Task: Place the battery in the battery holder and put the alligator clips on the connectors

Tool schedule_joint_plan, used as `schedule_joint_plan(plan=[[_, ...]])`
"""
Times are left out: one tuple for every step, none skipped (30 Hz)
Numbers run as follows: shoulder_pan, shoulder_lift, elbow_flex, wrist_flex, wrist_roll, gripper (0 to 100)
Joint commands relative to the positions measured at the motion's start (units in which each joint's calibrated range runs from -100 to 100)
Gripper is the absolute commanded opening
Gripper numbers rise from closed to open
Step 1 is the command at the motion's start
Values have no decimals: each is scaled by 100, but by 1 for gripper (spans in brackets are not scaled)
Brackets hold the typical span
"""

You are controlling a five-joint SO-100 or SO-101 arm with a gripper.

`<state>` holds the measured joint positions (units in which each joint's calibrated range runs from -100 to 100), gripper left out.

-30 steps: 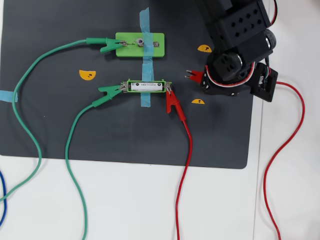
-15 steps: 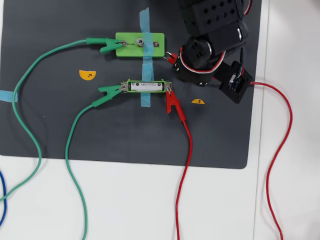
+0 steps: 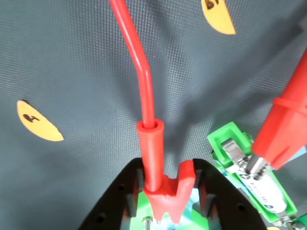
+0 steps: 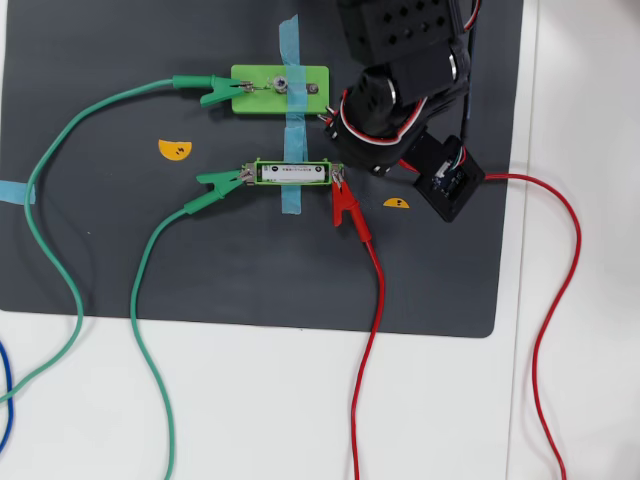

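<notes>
Black end effector point(image 3: 165, 203) grips a red alligator clip point(image 3: 156, 158), beside the battery point(image 3: 261, 189) in its green holder point(image 3: 230, 139).

You had even, diffuse room light in the overhead view: the white table point(image 4: 300, 400) was bright but not blown out, the dark mat point(image 4: 120, 260) showed no glare, and the cables cast only faint, soft shadows. The arm point(image 4: 400, 90) appeared as a dark mass with little detail in its black parts. Focus was sharp across that frame, with no visible edge distortion. In the wrist view the mat's weave was crisp at centre, while the red clip point(image 3: 160, 191) in the gripper point(image 3: 168, 206) and the second red clip point(image 3: 283, 129) at right were soft with closeness. A broad soft shadow lay on the mat around the red wire point(image 3: 139, 62).
</notes>
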<state>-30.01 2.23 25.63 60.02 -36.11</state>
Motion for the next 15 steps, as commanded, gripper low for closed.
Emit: schedule_joint_plan(plan=[[119, -244, 182, -84, -28, 1], [139, -244, 209, -84, -13, 1], [189, -244, 209, -84, -2, 1], [230, -244, 217, -84, 8, 1], [270, -244, 244, -76, 19, 1], [280, -252, 314, -76, 34, 1], [280, -252, 375, -76, 102, 1], [250, -252, 402, -76, 165, 1], [240, -252, 410, -76, 191, 1], [230, -252, 410, -76, 201, 1], [230, -252, 410, -76, 196, 1], [230, -252, 402, -76, 196, 1], [230, -252, 384, -76, 191, 1], [230, -252, 367, -76, 185, 1], [220, -252, 349, -76, 133, 1]])
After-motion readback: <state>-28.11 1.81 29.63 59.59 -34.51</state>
